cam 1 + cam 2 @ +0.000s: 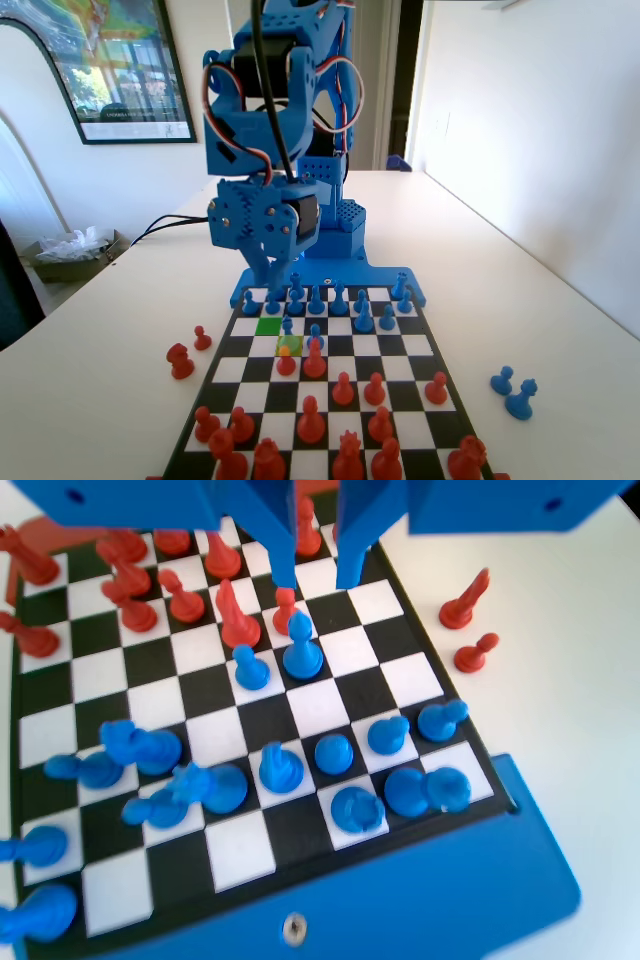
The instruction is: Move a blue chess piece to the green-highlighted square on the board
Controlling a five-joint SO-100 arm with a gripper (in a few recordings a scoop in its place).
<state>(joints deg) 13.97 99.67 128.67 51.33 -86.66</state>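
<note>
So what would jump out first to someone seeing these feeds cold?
Probably the blue arm towering at the far end of the board in the fixed view. Next, the green-highlighted square near the blue rows, bare. In the wrist view the open pincer hangs above a blue chess piece facing a red pawn.

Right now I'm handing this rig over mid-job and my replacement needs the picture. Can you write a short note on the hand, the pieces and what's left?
Hand: open and empty, hanging over the board, with its tips just beyond the blue chess piece in the wrist view.
Blue chess piece: upright on the board, just right of the green-highlighted square in the fixed view, not on it.
Done: nothing is gripped, and the green-highlighted square is bare.
Left: probably lower the hand, close on the blue chess piece, lift it, set it on the green-highlighted square and release.
</note>
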